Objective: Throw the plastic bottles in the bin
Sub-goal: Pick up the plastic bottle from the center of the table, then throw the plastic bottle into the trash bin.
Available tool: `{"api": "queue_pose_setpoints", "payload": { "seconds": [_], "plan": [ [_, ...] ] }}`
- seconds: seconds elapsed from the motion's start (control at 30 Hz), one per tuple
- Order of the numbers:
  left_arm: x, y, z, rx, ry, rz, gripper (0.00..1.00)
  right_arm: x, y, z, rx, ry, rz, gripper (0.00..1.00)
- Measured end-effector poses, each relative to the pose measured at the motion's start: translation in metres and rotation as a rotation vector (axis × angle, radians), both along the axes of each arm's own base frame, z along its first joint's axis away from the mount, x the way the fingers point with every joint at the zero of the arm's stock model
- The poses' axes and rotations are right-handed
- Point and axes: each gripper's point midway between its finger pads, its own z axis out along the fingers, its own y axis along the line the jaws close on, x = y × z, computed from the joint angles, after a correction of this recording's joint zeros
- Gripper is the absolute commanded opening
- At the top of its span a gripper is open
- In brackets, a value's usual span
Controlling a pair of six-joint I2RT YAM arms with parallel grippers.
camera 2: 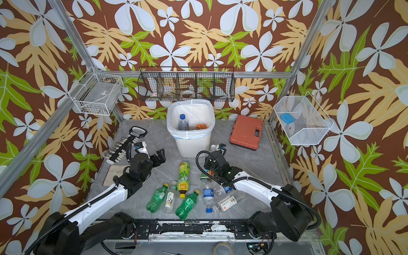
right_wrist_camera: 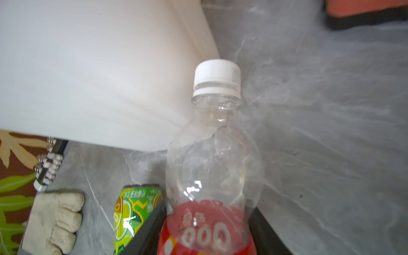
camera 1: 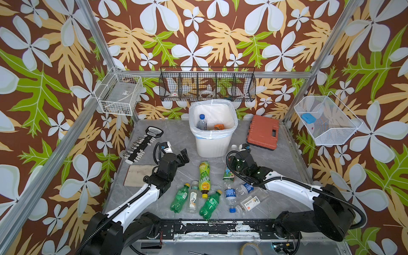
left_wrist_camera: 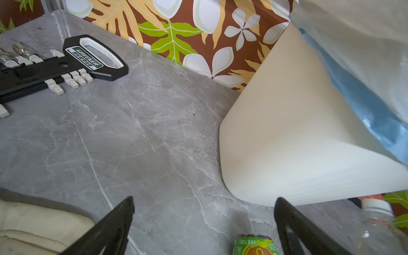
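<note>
Red-label bottle (right_wrist_camera: 212,167): clear, white cap, held in the right claw (right_wrist_camera: 207,223). The fingers (right_wrist_camera: 150,223) are pressed on the label from both sides and the cap points away from the wrist. Can't tell if it's off the counter (right_wrist_camera: 320,132). Bin (camera 1: 213,146) stands just ahead of that claw and to its left, with the cap near the bin's lower corner. In both top views the bin holds a blue-cap water bottle (camera 1: 201,122) and an orange-label bottle (camera 1: 219,127). Left claw (left_wrist_camera: 205,205) is spread fully wide and holds nothing, with the bin just ahead and to its right. Lime-label bottle (camera 1: 204,176) lies flat on the counter between the two claws, base toward the bin, yellow cap toward the arm bases. The held bottle's green lower label is partly under the right wrist. Behind both claws, all lying down: one green bottle (camera 1: 180,198), clear white-label bottle (camera 1: 192,197), another green bottle (camera 1: 210,204), blue-label water bottle (camera 1: 230,196), plus a couple of clear ones under the right arm. Socket rail (camera 1: 141,145) is ahead-left of the left claw, cloth (camera 1: 136,175) behind-left of it. Orange-red tool case (camera 1: 262,132) is ahead-right of the right claw.
</note>
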Motion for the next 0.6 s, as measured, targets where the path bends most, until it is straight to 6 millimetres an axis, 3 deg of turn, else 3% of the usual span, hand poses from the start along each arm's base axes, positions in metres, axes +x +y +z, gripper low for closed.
{"api": "queue_pose_setpoints", "payload": {
  "seconds": [0.2, 0.3, 0.43, 0.5, 0.53, 0.6],
  "plan": [
    [0.000, 0.001, 0.000, -0.005, 0.001, 0.004, 1.00, 0.015, -0.058, 0.078, -0.034, -0.201, -0.144, 0.52],
    [0.000, 0.001, -0.001, -0.005, 0.004, 0.005, 1.00, 0.023, -0.073, 0.124, -0.068, -0.306, -0.186, 0.52],
    [-0.001, 0.002, -0.002, -0.010, 0.005, 0.009, 1.00, 0.036, -0.069, 0.194, -0.107, -0.455, -0.173, 0.52],
    [-0.001, 0.002, -0.001, -0.010, 0.004, 0.011, 1.00, 0.040, -0.067, 0.209, -0.134, -0.490, -0.162, 0.52],
    [-0.002, 0.003, -0.002, -0.010, 0.004, 0.012, 1.00, 0.046, -0.063, 0.215, -0.166, -0.486, -0.145, 0.52],
    [-0.004, 0.004, -0.003, -0.012, 0.007, 0.016, 1.00, 0.067, -0.043, 0.256, -0.162, -0.560, -0.089, 0.52]
  ]
}}
